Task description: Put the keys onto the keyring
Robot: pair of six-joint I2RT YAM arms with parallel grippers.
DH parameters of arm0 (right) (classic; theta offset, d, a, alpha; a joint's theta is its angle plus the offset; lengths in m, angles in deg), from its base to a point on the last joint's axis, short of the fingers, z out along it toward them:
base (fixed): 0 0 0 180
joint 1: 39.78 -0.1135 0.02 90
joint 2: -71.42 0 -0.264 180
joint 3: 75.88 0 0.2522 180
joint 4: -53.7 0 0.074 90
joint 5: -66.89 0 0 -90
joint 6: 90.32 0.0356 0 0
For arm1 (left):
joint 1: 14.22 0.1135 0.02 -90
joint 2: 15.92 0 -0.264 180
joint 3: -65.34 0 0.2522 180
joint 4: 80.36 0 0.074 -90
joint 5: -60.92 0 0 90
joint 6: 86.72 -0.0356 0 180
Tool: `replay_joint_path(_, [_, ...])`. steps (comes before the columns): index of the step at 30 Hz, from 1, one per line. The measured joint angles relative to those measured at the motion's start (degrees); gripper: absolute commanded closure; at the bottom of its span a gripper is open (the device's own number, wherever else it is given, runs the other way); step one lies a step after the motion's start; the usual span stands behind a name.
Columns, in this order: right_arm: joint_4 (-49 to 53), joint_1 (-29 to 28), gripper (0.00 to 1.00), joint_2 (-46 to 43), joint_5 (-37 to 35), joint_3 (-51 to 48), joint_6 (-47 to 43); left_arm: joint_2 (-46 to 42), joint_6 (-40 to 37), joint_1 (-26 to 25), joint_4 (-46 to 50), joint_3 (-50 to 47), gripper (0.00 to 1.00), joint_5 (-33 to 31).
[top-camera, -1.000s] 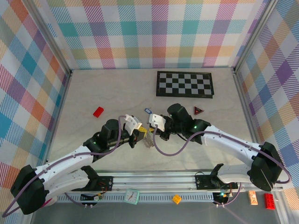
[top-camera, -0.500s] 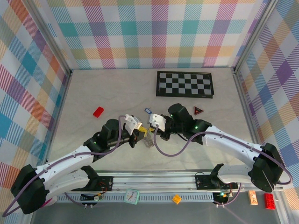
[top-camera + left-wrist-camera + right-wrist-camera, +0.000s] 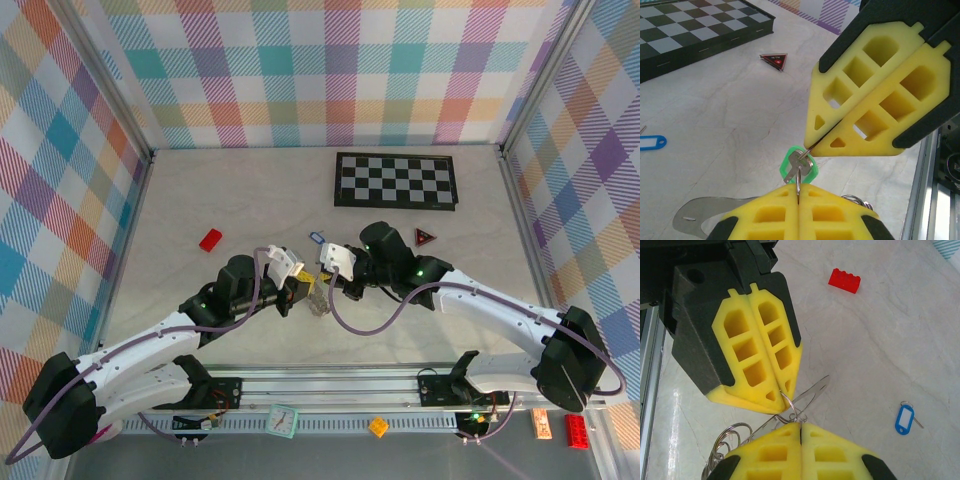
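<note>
Slight right gripper (image 3: 812, 146) shift beside green key (image 3: 799, 166)

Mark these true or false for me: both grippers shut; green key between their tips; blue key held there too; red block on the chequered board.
1. The left gripper and the right gripper are both shut: true.
2. The green key sits between their tips: true.
3. The blue key is held there too: false. The blue key lies on the table, apart from both.
4. The red block is on the board: false. The red block lies on bare table, well left of the chequered board.
</note>
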Motion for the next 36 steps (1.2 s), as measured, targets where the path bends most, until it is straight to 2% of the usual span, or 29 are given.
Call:
replay_joint_path(19, [-0.83,0.0,1.0,0.02,-0.94,0.0,0.07,0.02,0.0,0.0,-0.17,-0.02,1.0,0.0])
replay_joint_path(36, [-0.79,0.0,1.0,0.46,2.25,0.0,0.22,0.02,0.02,0.0,-0.17,-0.02,1.0,0.2])
